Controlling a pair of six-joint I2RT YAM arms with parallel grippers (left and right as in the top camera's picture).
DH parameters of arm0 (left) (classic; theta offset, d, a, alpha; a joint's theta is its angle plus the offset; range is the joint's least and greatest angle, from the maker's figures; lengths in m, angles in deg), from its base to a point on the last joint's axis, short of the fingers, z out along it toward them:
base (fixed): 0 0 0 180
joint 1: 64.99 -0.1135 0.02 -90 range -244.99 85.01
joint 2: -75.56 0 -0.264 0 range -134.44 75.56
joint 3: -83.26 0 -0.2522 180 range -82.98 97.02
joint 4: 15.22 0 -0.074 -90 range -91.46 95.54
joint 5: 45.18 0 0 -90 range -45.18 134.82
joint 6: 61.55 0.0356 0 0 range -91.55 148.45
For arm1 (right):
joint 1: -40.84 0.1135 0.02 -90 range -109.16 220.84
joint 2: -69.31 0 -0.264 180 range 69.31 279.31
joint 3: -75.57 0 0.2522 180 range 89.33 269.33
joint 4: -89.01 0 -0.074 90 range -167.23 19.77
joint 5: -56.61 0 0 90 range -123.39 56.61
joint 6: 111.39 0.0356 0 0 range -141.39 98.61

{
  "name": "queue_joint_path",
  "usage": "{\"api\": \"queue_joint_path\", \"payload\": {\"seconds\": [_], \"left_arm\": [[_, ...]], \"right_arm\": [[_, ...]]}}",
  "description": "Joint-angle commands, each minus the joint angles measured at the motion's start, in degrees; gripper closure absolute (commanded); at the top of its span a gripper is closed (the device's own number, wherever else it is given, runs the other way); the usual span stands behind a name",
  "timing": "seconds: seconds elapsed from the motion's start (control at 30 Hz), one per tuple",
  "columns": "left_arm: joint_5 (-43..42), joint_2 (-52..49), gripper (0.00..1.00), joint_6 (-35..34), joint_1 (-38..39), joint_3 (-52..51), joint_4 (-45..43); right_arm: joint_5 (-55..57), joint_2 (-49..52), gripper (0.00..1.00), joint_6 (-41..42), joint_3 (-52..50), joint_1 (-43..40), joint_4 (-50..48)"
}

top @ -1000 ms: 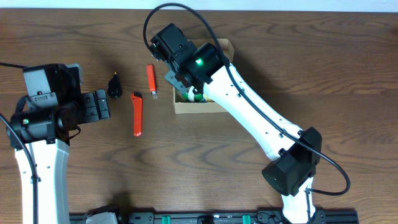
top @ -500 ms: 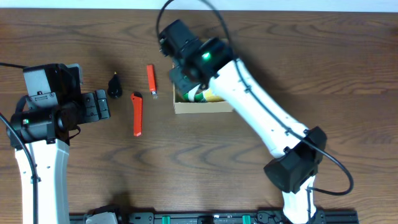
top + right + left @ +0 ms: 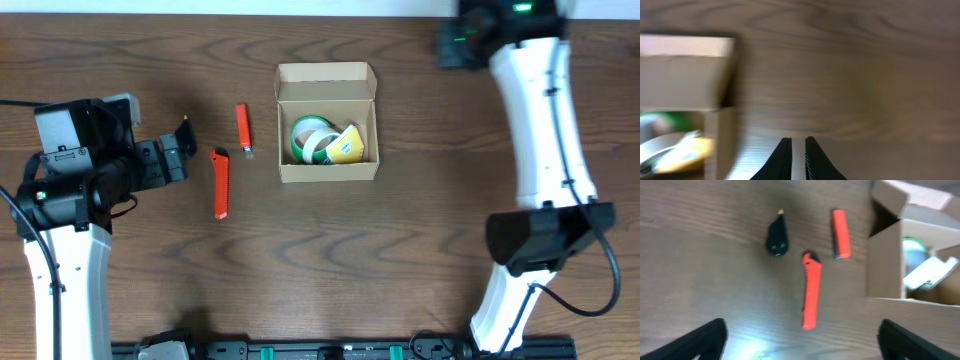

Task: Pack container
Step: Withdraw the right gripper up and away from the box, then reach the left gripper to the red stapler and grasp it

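Judging by its thin tan cardboard, the container (image 3: pixel 327 172) should be light and only moderately stiff, and its walls would dent under a hard pinch. A hold on one side wall near a corner, or on the hinged flap (standing open at the far side), looks safest. It sits in the middle of the bench (image 3: pixel 420 250), with a green tape roll (image 3: pixel 312 138) inside. Compared with one second ago, the right arm has left the box and swung to the far right corner. The right end effector (image 3: pixel 797 160) is almost closed and empty. The left end effector (image 3: pixel 178 160) is wide open and empty, now slightly nearer the orange utility knife (image 3: pixel 221 184).
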Motion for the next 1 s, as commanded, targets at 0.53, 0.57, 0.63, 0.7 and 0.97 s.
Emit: {"api": "queue_joint_path", "payload": {"seconds": [0.53, 0.57, 0.63, 0.7, 0.97], "left_arm": [[8.00, -36.59, 0.31, 0.35, 6.78, 32.37, 21.44], [10.14, -38.56, 0.28, 0.31, 7.85, 34.69, 22.51], [13.09, -41.53, 0.27, 0.26, 9.68, 37.94, 23.37], [13.27, -43.80, 0.28, 0.26, 11.37, 39.87, 22.95], [13.51, -50.80, 0.36, -1.33, 17.62, 41.33, 17.49]], "right_arm": [[-0.94, -0.37, 0.89, 0.98, 0.72, -9.03, 1.46], [-0.96, -0.37, 0.89, 0.98, 0.72, -8.96, 1.46], [-0.96, -0.37, 0.89, 0.98, 0.72, -8.92, 1.51], [-0.96, -0.37, 0.89, 0.98, 0.72, -8.92, 1.49], [-1.14, -0.35, 0.88, 0.98, 0.26, -8.92, 1.29]]}}
